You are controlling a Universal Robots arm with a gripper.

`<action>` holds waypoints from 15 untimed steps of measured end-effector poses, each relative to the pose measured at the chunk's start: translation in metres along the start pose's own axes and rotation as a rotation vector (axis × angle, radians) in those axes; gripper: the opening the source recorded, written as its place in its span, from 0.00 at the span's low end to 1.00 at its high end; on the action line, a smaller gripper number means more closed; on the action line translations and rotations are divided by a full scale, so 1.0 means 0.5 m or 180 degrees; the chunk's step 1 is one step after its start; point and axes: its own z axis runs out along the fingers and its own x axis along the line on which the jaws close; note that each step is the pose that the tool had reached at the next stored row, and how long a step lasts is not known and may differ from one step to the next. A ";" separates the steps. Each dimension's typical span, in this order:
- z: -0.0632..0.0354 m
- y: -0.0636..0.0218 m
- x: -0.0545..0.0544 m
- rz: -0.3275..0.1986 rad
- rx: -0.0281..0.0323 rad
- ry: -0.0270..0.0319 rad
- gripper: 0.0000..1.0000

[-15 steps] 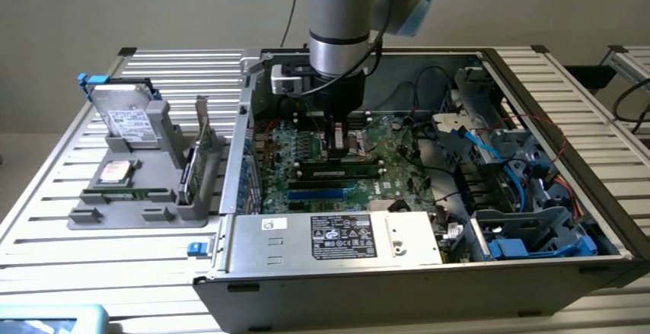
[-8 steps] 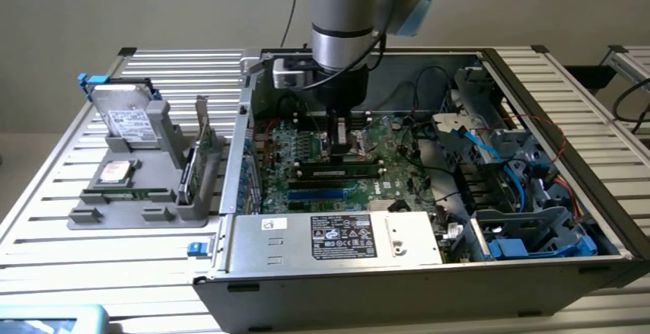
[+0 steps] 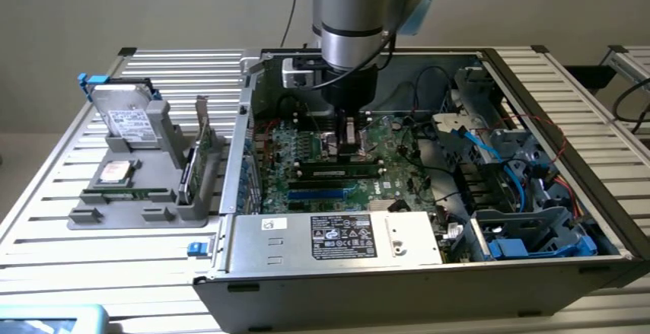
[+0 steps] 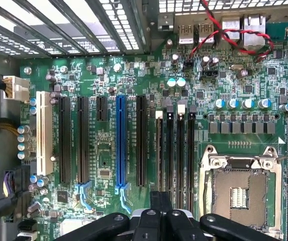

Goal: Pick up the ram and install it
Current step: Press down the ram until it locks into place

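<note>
Ram likely in the grey tray, well off to the exterior view's left of the gripper.
It seems to lie flat, long axis left-right, with the case wall between. The gripper hangs over the motherboard; it is shut and holds nothing.

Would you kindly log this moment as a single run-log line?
gripper: inside open PC case, low over motherboard | ram: likely lying in grey tray, well left of gripper in exterior view | grasp: none, shut empty
</note>
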 end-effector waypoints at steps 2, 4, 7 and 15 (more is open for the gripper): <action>0.000 0.000 0.000 0.0000 -0.0002 -0.0001 0.11; 0.000 0.000 0.000 0.0000 -0.0002 -0.0001 0.11; 0.000 0.000 0.000 0.0000 -0.0002 -0.0001 0.11; 0.000 0.000 0.000 0.0170 -0.0021 0.0001 0.11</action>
